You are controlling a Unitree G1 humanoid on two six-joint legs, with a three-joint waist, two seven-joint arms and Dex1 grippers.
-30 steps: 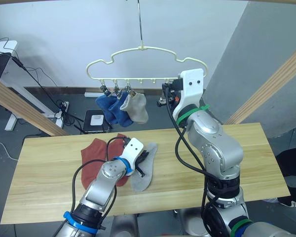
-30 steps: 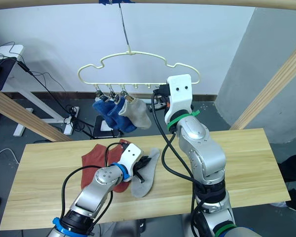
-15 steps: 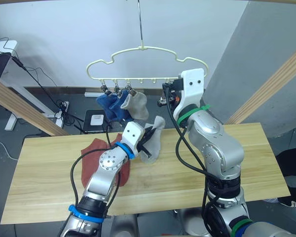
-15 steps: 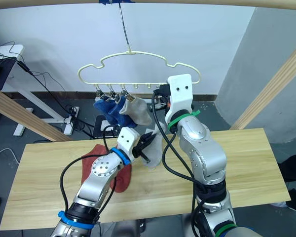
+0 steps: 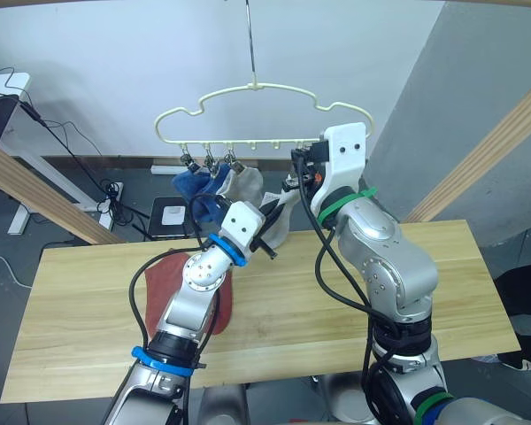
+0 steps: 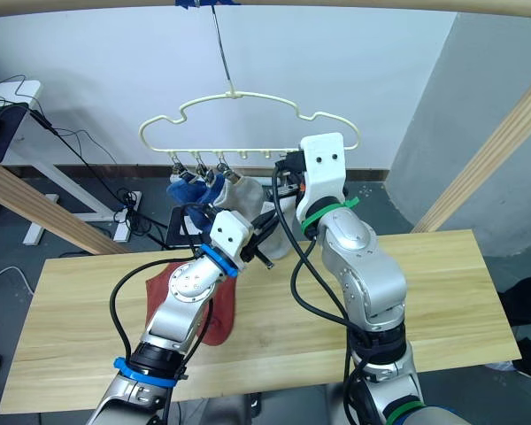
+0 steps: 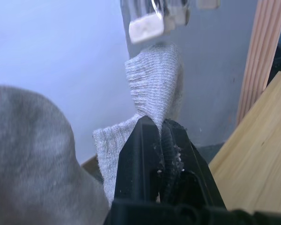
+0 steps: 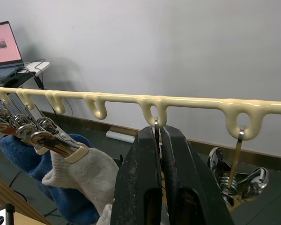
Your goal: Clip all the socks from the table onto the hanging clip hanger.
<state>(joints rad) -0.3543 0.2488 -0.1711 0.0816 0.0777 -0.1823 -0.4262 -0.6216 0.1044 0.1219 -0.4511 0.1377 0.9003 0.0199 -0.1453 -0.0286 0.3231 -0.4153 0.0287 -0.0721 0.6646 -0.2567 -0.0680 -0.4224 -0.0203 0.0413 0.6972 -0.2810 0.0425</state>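
The left tool [image 5: 267, 232] is clamped on a light grey sock [image 5: 280, 221], its two black fingers [image 7: 152, 154] pressed together on a fold of the ribbed fabric, with the cuff end standing up past the fingertips and the rest of the sock drooping below and behind; the sock's long axis runs roughly upward from this tool toward the bottom bar of the clip hanger [image 5: 257, 88].

The right tool [image 8: 158, 145] sits just under that bar, fingers drawn together on the stem of a metal clip [image 8: 156, 125] hanging from one of the bar's loops; I judge it is holding that clip for the sock; whether the clip's mouth is pressed open I cannot tell. From the left tool the clip lies up and toward the right arm, near but not touching; the cuff is the end nearest it, so the coming move looks like a short lift of the cuff into the clip's mouth, the left arm carrying and the right arm waiting.

On the far side of the left tool from the right arm, three clips already carry socks: two blue socks [image 5: 195, 181] and one grey sock [image 8: 86, 173]; below and behind the left tool the rust-red socks [image 5: 164, 279] lie on the desk [image 5: 71, 292], partly hidden by the arm.
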